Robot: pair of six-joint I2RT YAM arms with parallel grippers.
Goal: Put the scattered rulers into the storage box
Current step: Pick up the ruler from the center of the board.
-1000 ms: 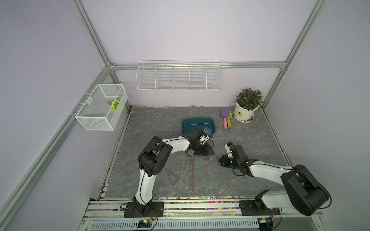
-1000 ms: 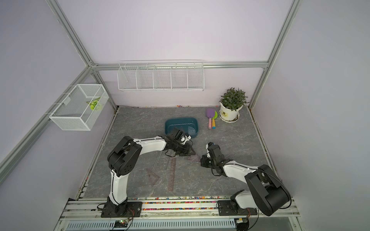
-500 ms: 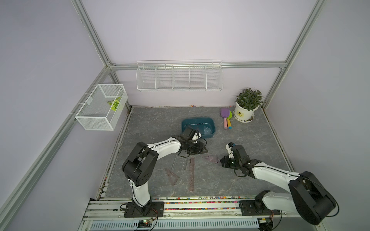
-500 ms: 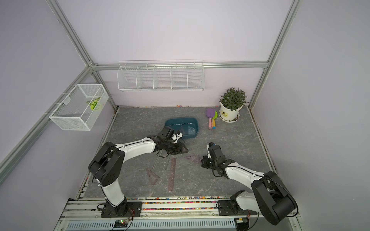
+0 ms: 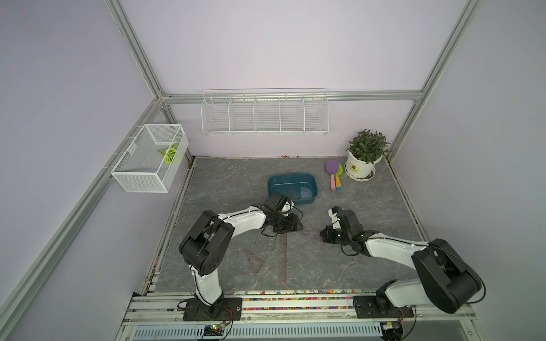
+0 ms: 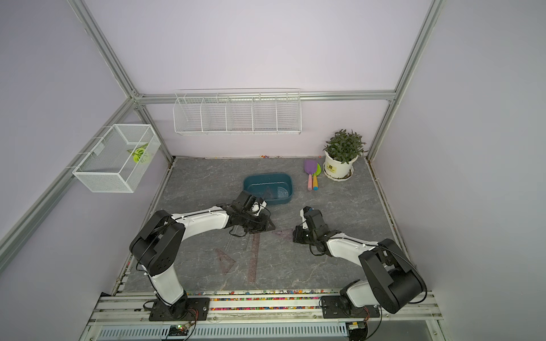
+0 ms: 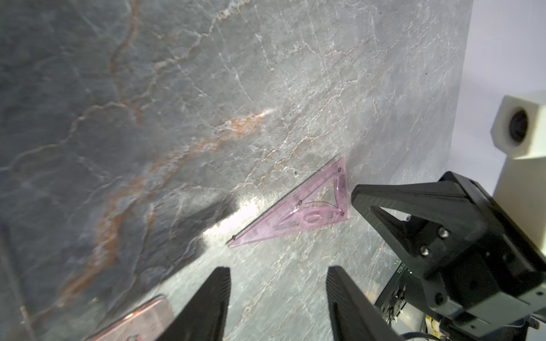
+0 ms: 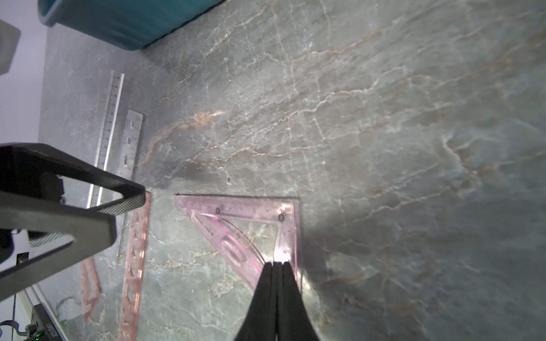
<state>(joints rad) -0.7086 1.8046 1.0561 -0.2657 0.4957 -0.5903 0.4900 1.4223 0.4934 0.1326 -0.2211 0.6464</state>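
Treat purple triangle (image 5: 310, 233), lying flat at mid-frame below the box (image 5: 291, 175), as light, stiff, thin and slick; pinch by an edge, with right gripper (image 8: 276, 264) closed at its short side, hold unconfirmed, and left gripper (image 7: 277, 268) open, empty.

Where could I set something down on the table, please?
Bare: the back-left corner between the box and the left wall, and the right side between the plant pot and the right arm. Crowded: the front middle, with rulers and the left arm.
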